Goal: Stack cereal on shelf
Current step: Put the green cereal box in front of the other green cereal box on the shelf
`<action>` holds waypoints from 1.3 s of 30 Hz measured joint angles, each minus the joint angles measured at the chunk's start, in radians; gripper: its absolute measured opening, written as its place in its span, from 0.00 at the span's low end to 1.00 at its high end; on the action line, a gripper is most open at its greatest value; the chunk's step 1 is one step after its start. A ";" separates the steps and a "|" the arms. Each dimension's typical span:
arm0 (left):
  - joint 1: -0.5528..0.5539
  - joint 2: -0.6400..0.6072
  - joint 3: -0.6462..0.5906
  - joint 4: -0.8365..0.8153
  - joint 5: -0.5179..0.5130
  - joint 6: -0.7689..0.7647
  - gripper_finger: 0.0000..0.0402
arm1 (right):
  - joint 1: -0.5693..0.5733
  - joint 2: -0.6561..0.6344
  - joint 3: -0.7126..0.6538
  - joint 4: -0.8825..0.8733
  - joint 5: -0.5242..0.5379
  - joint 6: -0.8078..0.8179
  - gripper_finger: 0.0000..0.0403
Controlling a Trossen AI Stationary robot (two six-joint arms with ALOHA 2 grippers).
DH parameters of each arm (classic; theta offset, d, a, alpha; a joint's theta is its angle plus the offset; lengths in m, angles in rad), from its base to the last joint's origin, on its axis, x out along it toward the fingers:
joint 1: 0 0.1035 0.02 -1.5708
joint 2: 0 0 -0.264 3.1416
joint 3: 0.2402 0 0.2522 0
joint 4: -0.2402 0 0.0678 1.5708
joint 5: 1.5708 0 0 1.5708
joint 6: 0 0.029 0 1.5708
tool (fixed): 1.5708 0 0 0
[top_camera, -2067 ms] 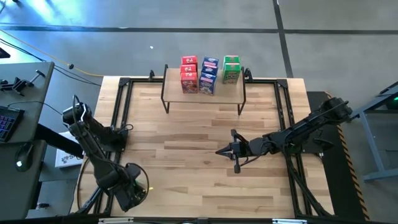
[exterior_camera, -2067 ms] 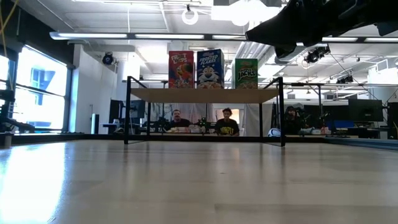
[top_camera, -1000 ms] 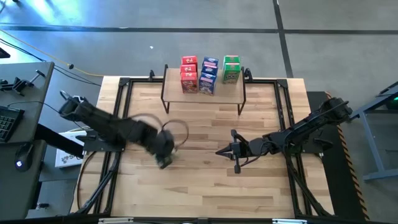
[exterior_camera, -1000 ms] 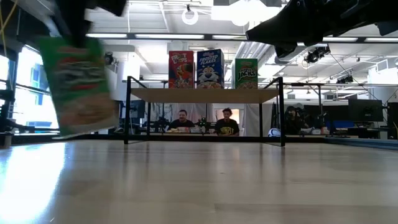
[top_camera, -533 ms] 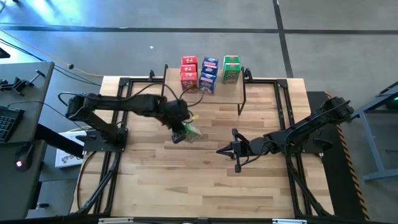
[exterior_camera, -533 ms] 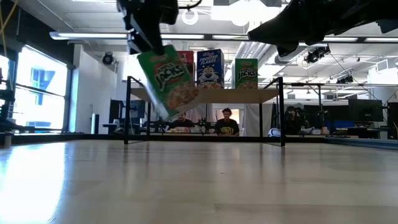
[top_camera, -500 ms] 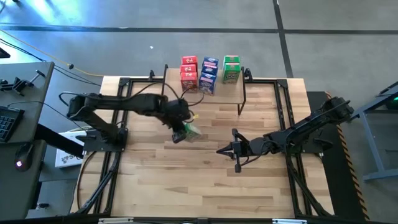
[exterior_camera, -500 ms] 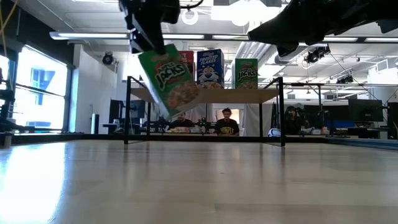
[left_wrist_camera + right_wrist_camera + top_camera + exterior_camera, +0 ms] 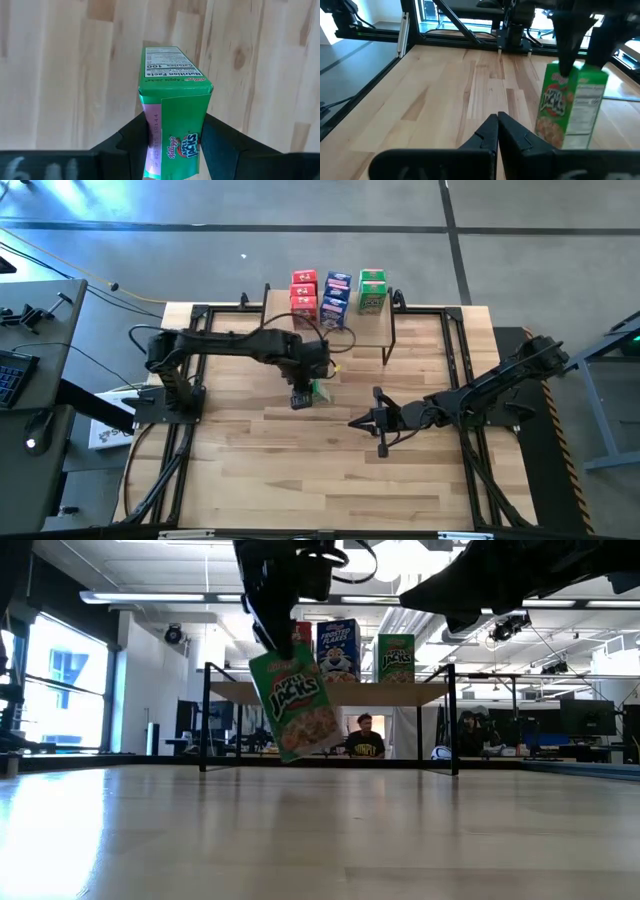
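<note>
**Desk and shelf with their loads**

A slatted wooden desk is seen, framed by black rails. At its far edge a shelf with a light wooden top board on thin black legs is stood directly on the boards. On the shelf, red cereal boxes, blue cereal boxes and green cereal boxes are set upright in three rows side by side.

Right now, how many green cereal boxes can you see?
3. Two green boxes sit on the shelf, at its right end. One green box hangs tilted in the left gripper, above the table. None seem hidden.
</note>
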 joint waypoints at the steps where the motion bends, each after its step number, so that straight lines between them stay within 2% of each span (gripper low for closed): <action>1: -0.004 0.012 0.007 -0.007 0.001 0.009 0.37 | 0.000 0.000 0.000 0.000 0.000 0.000 0.00; 6: -0.025 0.041 0.031 -0.008 -0.007 0.049 0.41 | 0.000 0.000 0.000 -0.001 0.000 0.004 0.00; 17: -0.022 0.017 0.033 -0.001 -0.024 0.073 0.63 | 0.000 0.000 0.000 -0.001 0.000 0.004 0.00; 21: -0.032 -0.030 0.028 -0.022 -0.035 0.086 0.65 | 0.000 0.000 0.000 -0.001 0.001 0.010 0.00; 23: -0.057 -0.083 -0.012 0.020 -0.038 0.118 0.63 | 0.000 0.000 0.001 0.000 0.004 0.013 0.00; 26: -0.110 -0.195 -0.162 0.227 -0.032 0.134 0.56 | 0.000 0.000 0.002 0.017 0.083 0.015 0.01; 29: -0.144 -0.313 -0.370 0.484 -0.029 0.126 0.48 | -0.001 0.000 0.003 0.017 0.142 0.029 0.05; 36: -0.178 -0.537 -0.801 1.109 -0.020 0.022 0.33 | -0.058 0.001 0.050 -0.034 0.089 0.128 0.27; 39: -0.175 -0.595 -0.958 1.335 -0.057 0.017 0.28 | -0.098 0.001 0.096 -0.114 0.070 0.131 0.38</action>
